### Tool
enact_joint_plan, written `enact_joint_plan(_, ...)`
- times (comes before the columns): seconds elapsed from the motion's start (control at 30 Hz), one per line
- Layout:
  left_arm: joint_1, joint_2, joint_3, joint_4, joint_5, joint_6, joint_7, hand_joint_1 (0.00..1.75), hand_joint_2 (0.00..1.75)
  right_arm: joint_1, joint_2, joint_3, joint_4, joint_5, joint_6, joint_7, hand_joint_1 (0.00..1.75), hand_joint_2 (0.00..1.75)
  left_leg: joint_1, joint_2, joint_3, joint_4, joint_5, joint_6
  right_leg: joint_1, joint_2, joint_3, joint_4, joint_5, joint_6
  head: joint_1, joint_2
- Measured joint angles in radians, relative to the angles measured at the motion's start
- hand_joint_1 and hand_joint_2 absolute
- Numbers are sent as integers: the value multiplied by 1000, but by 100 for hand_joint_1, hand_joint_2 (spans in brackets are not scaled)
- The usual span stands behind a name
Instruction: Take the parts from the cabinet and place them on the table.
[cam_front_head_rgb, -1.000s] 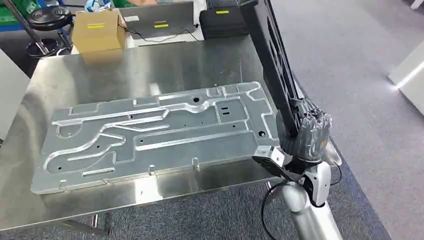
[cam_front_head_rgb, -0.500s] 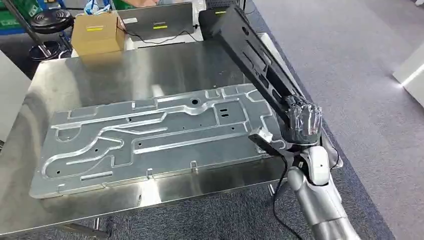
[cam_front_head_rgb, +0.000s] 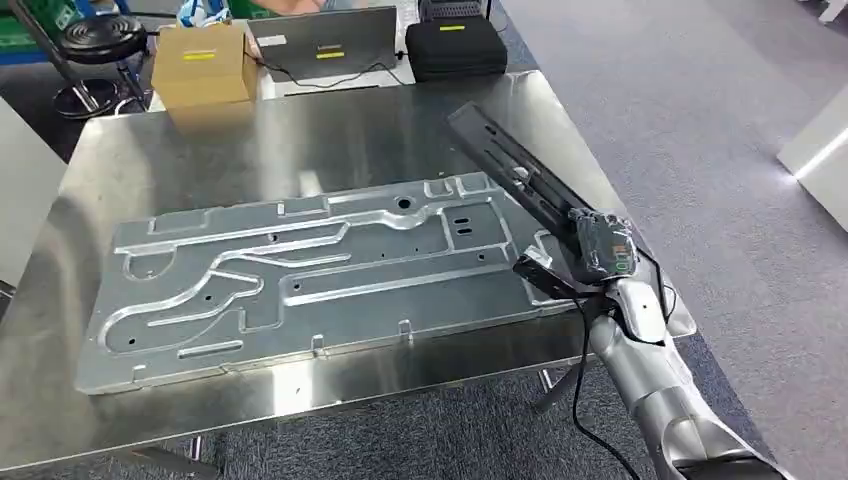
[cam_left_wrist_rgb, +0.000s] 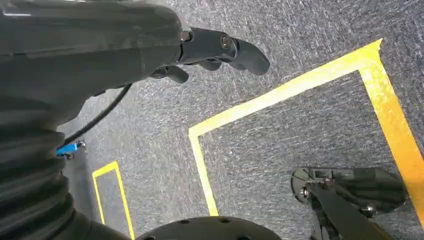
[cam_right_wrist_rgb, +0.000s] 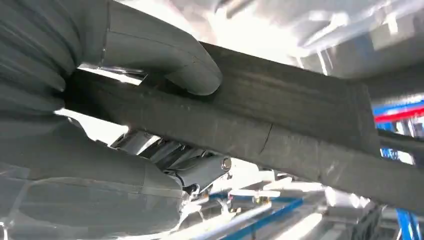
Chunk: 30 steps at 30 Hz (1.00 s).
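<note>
My right hand (cam_front_head_rgb: 600, 248) grips the near end of a long black slotted part (cam_front_head_rgb: 510, 170). The part lies low and slanted over the right side of the steel table (cam_front_head_rgb: 300, 130), its far end pointing toward the back; I cannot tell whether it touches the table. In the right wrist view the thumb (cam_right_wrist_rgb: 170, 55) wraps over the black part (cam_right_wrist_rgb: 300, 125). A large silver machined plate (cam_front_head_rgb: 300, 270) lies flat on the table, just left of the hand. My left hand (cam_left_wrist_rgb: 220, 47) hangs over the floor, fingers loosely extended and holding nothing.
At the table's back stand a cardboard box (cam_front_head_rgb: 203, 62), a laptop (cam_front_head_rgb: 322, 40) and a black case (cam_front_head_rgb: 455, 45). A black stool (cam_front_head_rgb: 100, 35) is at the back left. Grey carpet with yellow tape lines (cam_left_wrist_rgb: 280, 97) lies below. A white object (cam_front_head_rgb: 815, 140) stands at the right.
The black part has swung down from nearly upright to low over the table's right side. My right hand has lowered and turned with it, still gripping it.
</note>
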Motion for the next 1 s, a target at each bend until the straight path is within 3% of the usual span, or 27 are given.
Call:
enact_joint_plan(0.03, -1, 0, 0, 0, -1, 0, 0, 0, 175, -3, 0, 2, 12, 0, 1, 0, 171, 175, -1, 1, -2, -1, 2, 6, 0, 0, -21, 48, -36, 1, 0, 0)
enact_joint_plan(0.1, 0, -1, 0, 0, -1, 0, 0, 0, 175, -7, -2, 3, 34, 0, 4, 0, 171, 175, -4, 1, -5, -1, 5, 12, 2, 0, -93, 210, -114, 1, 0, 0)
enact_joint_plan(0.13, 1, -1, 0, 0, -1, 0, 0, 0, 175, -7, -3, 5, 42, 0, 5, -1, 171, 175, -7, 0, -6, 0, 5, 14, 4, 0, -118, 265, -130, 0, 0, 0)
enact_joint_plan(0.17, 1, -1, 0, 0, -1, 0, 0, 0, 175, -8, -5, 6, 48, 1, 5, -1, 171, 175, -9, -1, -6, 0, 5, 15, 6, 0, -125, 281, -125, -3, 0, 0)
enact_joint_plan(0.23, 0, -3, 0, 0, -2, 0, 0, 0, 175, -13, -5, 8, 58, 2, 5, -1, 171, 175, -13, -4, -4, 1, 5, 15, 14, 1, -79, 194, -62, -17, 0, 0)
enact_joint_plan(0.3, 0, -5, 0, 0, -2, 0, -1, 0, 175, -26, -6, 10, 66, 8, 16, 3, 171, 175, -18, -4, 0, 0, 5, 15, 31, 1, 16, 15, 12, -47, 0, 0)
enact_joint_plan(0.33, 0, -9, 0, 0, -2, 1, -2, 0, 175, -37, -6, 11, 72, 20, 38, 11, 171, 175, -24, -3, -3, 3, 3, 12, 36, -3, 30, -17, -4, -62, -3, 0)
enact_joint_plan(0.37, 0, -8, 0, 0, -3, 3, -4, 0, 175, -52, -6, 18, 87, 38, 63, 21, 171, 175, -20, -3, -5, 3, 4, 9, 38, -4, 28, -23, 3, -58, -2, 0)
enact_joint_plan(0.43, -1, -8, 0, 0, -4, 7, -8, 0, 175, -70, -13, 39, 133, 72, 113, 39, 171, 175, -17, -2, -3, -2, 7, 3, 40, -2, 29, -24, 3, -61, -1, 0)
enact_joint_plan(0.47, -1, -8, 0, 0, -6, 8, -9, 0, 175, -72, -15, 45, 141, 81, 123, 36, 171, 175, -22, -4, -1, -3, 8, -2, 34, -3, 35, -39, 10, -63, -2, 0)
enact_joint_plan(0.5, 1, -6, 0, 0, -8, 8, -10, 0, 175, -81, -15, 53, 149, 86, 135, 35, 171, 175, -21, -3, -3, 8, -2, -5, 22, -10, 45, -56, 21, -54, 0, 0)
enact_joint_plan(0.53, 1, -6, 0, 0, -8, 8, -11, 0, 175, -99, -14, 63, 166, 98, 149, 37, 171, 175, -21, -3, -16, 38, -29, -17, 19, -9, 48, -63, 23, -55, -7, 0)
enact_joint_plan(0.6, -2, -5, 0, 0, -8, 8, -12, 0, 175, -124, -14, 84, 198, 106, 158, 37, 171, 175, -10, -3, -82, 184, -109, -36, 17, -10, 45, -63, 26, -58, -10, 0)
enact_joint_plan(0.63, -2, -5, 0, 0, -8, 9, -12, 0, 175, -129, -14, 87, 204, 105, 152, 37, 171, 175, -5, -3, -112, 252, -135, -44, 16, -11, 44, -62, 27, -57, -10, 0)
enact_joint_plan(0.67, -2, -3, 0, 0, -8, 9, -12, 0, 175, -134, -14, 89, 209, 101, 146, 37, 171, 175, -1, -3, -127, 289, -140, -51, 13, -13, 42, -61, 28, -55, -10, 0)
enact_joint_plan(0.7, -2, -3, 0, 0, -8, 9, -12, 0, 175, -146, -14, 91, 215, 95, 138, 38, 171, 175, 5, -2, -120, 277, -122, -60, 8, -12, 38, -58, 29, -51, -10, 0)
enact_joint_plan(0.73, -2, -1, 0, -1, -9, 9, -10, 0, 175, -159, -14, 97, 222, 97, 140, 40, 171, 175, 12, -2, -92, 220, -85, -69, 1, -11, 33, -53, 29, -44, -10, 0)
enact_joint_plan(0.8, -1, 0, 0, -1, -11, 9, -3, 0, 175, -194, -16, 119, 231, 124, 184, 56, 171, 175, 29, 0, -9, 56, -10, -90, -12, -7, 18, -28, 22, -25, -10, 0)
enact_joint_plan(0.83, -1, -2, 0, 0, -11, 9, 0, 0, 175, -217, -19, 131, 235, 136, 211, 56, 171, 175, 25, -6, -2, 33, -31, -99, -7, -3, 3, -12, 18, -13, -13, 0)
enact_joint_plan(0.87, 0, -3, 0, -1, -11, 8, 0, 0, 175, -242, -21, 149, 241, 154, 256, 56, 171, 175, 22, -16, -9, 32, -22, -62, -8, 1, -9, 2, 17, -7, -15, 0)
enact_joint_plan(0.93, -2, -5, 0, -1, -6, 8, 5, 0, 175, -289, -20, 188, 254, 184, 340, 55, 171, 175, 13, -13, -16, 37, -20, -40, -13, 4, -11, -5, 26, 5, -14, 0)
enact_joint_plan(1.0, -2, -8, 0, -1, 3, 8, 10, 0, 175, -332, -17, 227, 273, 206, 413, 56, 171, 175, 16, -11, -16, 31, -11, -19, -19, 2, -16, 3, 18, 11, -12, 0)
